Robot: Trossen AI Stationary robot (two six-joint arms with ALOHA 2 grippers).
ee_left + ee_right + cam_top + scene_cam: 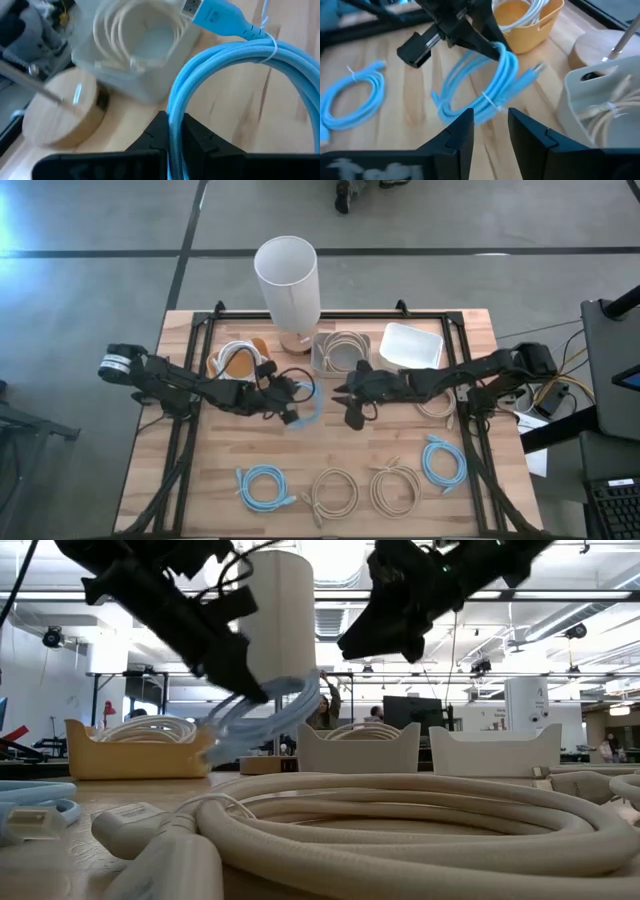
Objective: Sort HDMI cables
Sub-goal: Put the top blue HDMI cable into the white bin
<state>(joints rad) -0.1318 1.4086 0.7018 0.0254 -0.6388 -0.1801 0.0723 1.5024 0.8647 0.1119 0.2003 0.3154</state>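
We see the table (200,480) under both arms. The left gripper (290,408) is clamped on a light blue cable (308,416), lifted above mid-table, near the orange tray (222,358). The right gripper (350,412) hovers just beside it, fingers apart, nothing between them. More coiled cables (330,492) lie along the near edge.

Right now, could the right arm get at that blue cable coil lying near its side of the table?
Probably yes: the right tool is open and empty, and the blue coil lies uncovered on bare wood, nothing between them.
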